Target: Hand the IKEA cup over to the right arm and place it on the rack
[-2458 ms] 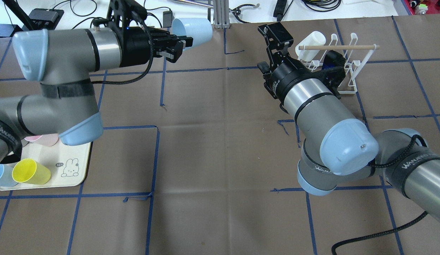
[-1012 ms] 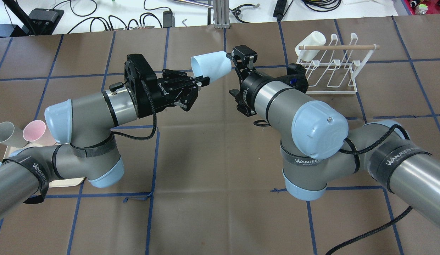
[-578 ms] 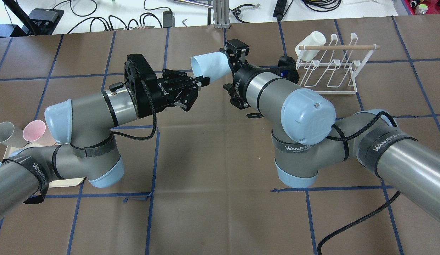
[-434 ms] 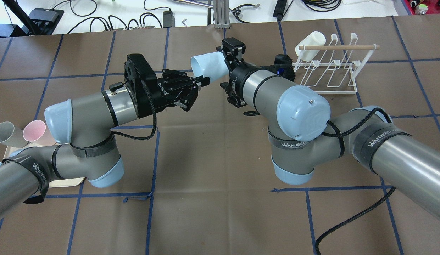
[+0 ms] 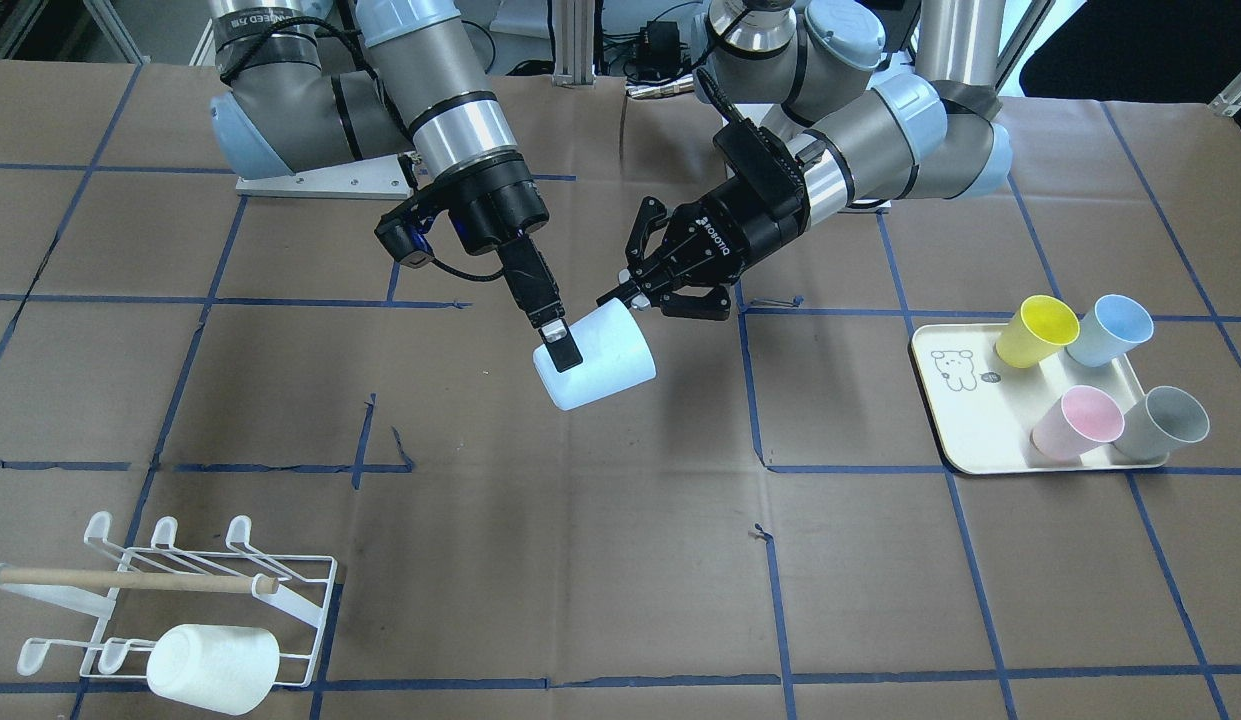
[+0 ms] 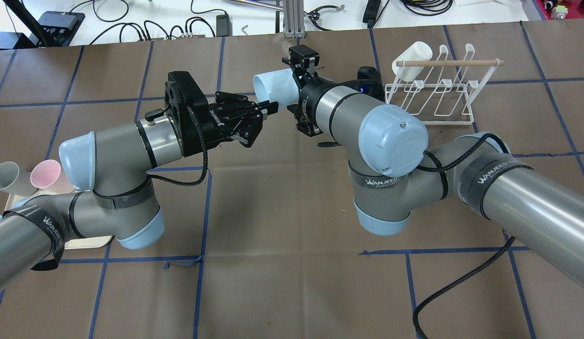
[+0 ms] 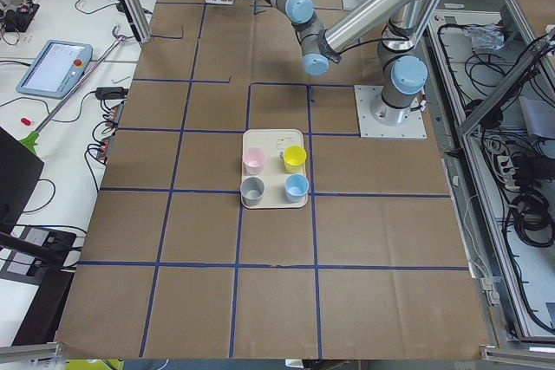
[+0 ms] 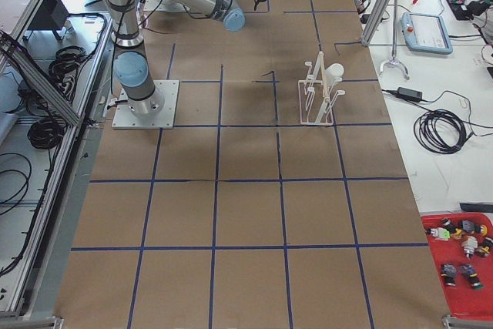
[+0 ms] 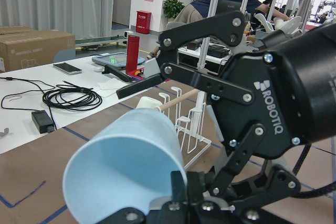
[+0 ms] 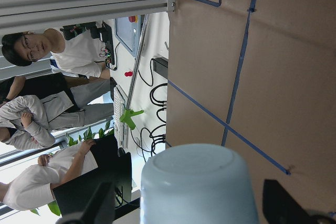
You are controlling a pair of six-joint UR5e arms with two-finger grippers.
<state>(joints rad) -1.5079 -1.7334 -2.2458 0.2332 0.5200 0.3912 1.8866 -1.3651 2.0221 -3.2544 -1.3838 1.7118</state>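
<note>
Front-facing view counts six cups: a blue cup [image 5: 600, 362] mid-air, four cups [image 5: 1038, 330] on the tray [image 5: 955, 425], a white cup [image 5: 212, 668] on the rack [image 5: 130, 579]. Left fingers [image 6: 266, 109] pinch the blue cup's rim; right wrist view shows right fingers [image 10: 283, 203] spread clear of its base.

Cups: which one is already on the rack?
The white cup, on its side on the wire rack. The pale blue cup is in the left gripper; four others stand on the cream tray.
</note>
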